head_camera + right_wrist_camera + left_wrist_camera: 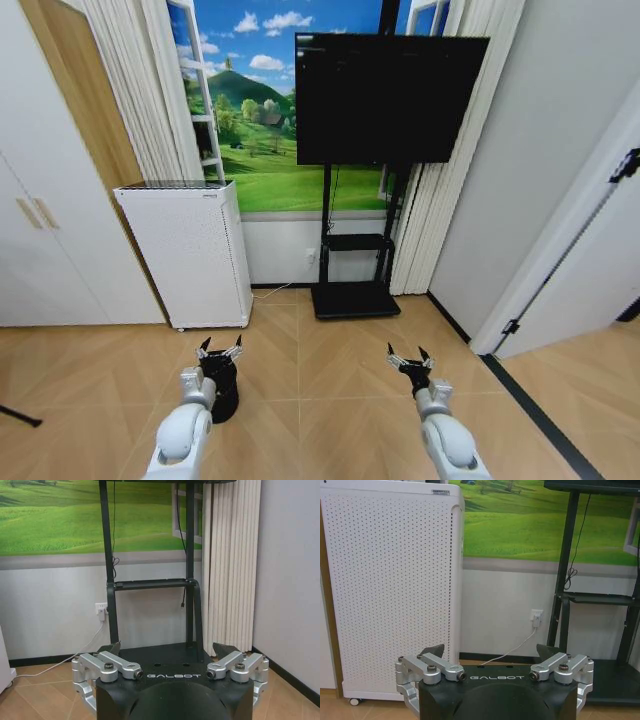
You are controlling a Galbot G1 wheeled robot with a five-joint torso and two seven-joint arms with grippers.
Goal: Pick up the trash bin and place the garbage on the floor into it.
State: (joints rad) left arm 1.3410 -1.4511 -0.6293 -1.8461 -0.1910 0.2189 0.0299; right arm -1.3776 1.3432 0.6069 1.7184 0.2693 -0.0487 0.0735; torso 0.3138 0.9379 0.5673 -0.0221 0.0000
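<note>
The trash bin (226, 402), small, round and black, stands on the wooden floor low in the head view, partly hidden behind my left arm. My left gripper (220, 348) is held out well above it, open, with nothing between the fingers (433, 651). My right gripper (409, 357) is held out over bare floor to the right, also open and holding nothing, its fingertips (224, 648) spread wide in the right wrist view. The garbage is out of view.
A tall white perforated appliance (190, 250) stands against the wall just beyond the bin. A black TV stand (355, 298) with a screen is at centre back. An open door (590, 270) is on the right, and white cupboards (45, 240) on the left.
</note>
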